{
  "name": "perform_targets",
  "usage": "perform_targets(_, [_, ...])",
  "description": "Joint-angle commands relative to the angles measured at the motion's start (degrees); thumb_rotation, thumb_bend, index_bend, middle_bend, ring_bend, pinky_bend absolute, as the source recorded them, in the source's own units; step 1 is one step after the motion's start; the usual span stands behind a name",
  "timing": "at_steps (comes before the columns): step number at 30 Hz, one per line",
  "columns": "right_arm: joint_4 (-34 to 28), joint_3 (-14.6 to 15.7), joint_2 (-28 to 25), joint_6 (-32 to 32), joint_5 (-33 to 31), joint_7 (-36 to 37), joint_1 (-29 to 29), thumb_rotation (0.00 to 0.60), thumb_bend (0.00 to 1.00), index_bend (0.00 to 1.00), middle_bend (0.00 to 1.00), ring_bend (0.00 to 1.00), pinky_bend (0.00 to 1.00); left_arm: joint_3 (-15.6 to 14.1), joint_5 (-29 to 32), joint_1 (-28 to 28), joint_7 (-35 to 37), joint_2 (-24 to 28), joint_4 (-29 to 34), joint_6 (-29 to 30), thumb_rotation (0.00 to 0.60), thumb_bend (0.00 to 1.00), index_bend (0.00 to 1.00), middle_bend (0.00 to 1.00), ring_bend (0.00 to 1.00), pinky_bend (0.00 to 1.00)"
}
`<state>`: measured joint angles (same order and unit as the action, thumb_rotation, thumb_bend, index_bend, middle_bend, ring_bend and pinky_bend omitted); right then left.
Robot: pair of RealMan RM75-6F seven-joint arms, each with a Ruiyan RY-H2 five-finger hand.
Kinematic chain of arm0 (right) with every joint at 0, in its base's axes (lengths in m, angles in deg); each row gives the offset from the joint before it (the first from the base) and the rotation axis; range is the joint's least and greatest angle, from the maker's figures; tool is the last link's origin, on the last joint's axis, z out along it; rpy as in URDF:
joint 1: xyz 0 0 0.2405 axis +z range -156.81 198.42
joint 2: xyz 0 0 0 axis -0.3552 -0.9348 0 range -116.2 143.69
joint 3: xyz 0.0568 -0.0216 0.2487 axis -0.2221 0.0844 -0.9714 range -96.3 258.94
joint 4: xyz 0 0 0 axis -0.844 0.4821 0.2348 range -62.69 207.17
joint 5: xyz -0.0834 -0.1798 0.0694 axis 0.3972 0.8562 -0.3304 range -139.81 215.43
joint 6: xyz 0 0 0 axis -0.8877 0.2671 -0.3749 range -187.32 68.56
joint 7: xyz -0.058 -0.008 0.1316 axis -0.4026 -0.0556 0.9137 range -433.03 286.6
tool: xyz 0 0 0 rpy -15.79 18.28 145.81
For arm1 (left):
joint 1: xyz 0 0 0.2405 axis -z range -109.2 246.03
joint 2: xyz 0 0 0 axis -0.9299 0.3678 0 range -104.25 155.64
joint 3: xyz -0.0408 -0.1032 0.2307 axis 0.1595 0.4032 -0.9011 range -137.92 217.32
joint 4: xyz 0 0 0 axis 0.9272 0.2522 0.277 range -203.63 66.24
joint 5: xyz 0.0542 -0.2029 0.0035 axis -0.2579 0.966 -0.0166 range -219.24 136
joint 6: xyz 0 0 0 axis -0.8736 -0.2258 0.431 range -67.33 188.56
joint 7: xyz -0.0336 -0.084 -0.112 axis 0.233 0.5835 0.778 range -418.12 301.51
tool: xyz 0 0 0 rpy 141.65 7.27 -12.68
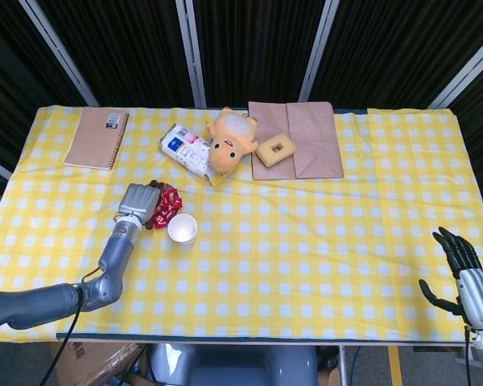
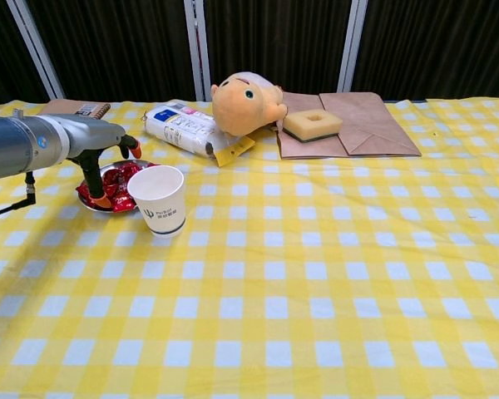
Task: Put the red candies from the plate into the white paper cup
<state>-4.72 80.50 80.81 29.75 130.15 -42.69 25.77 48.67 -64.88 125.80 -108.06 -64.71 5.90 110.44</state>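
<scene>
I've got my left hand (image 2: 100, 154) over the plate (image 2: 93, 205), fingers (image 2: 96, 179) pointing down into the heap of red candies (image 2: 121, 179). From the chest view one finger reaches down to the pile and another sticks out toward the cup side, but I cannot tell whether a candy is pinched between them or not; the wrappers and the red fingertips blur together. From the head view the hand (image 1: 139, 203) covers the left part of the plate and only the right edge of the candies (image 1: 166, 203) shows.

The white paper cup (image 2: 160, 199) stands upright just beside the plate, on its right, mouth open and nothing visible inside from above (image 1: 182, 228). So I judge this as the picking step.

To do it well, I want a firm pinch on a single wrapper, then a straight lift clear of the plate rim before I slide right. The cup is light and close, so I must come over its mouth from above, not sideways, or I tip it. Release low over the opening.

My right hand (image 1: 459, 277) sits off at the near right corner of the worktop (image 1: 322, 241), fingers spread, holding nothing.
</scene>
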Motion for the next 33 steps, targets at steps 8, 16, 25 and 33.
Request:
perform_targets(8, [0.0,-0.1,0.0,-0.2,-0.2,0.2,0.0,0.600,0.42,0.00,0.00,0.00,0.00,-0.5,1.1,1.1,0.5,-2.0,-3.0,-1.2,0.600,0.18,0.17,0.15,0.90,0.91])
perform_targets(16, [0.1,-0.2,0.0,-0.4,-0.3,0.3,0.1,0.600,0.42,0.00,0.00,0.00,0.00,-1.1,1.8,2.0,0.4,-3.9,-6.0,-2.2,0.600,0.22,0.21,0.18,0.90,0.91])
perform_targets(25, [0.0,-0.3,0.1,-0.1,-0.3,0.2,-0.1,0.600,0.42,0.00,0.00,0.00,0.00,-1.8,2.2,2.3,0.3,-4.9,-7.8,-2.6,0.600,0.28,0.30,0.26,0.90,0.92])
perform_targets(33, [0.0,-0.4,0.1,0.3,-0.2,0.4,-0.2,0.600,0.42,0.00,0.00,0.00,0.00,-2.1,1.8,2.2,0.7,-5.8,-9.3,-2.6,0.600,0.39,0.40,0.34,0.91,0.92])
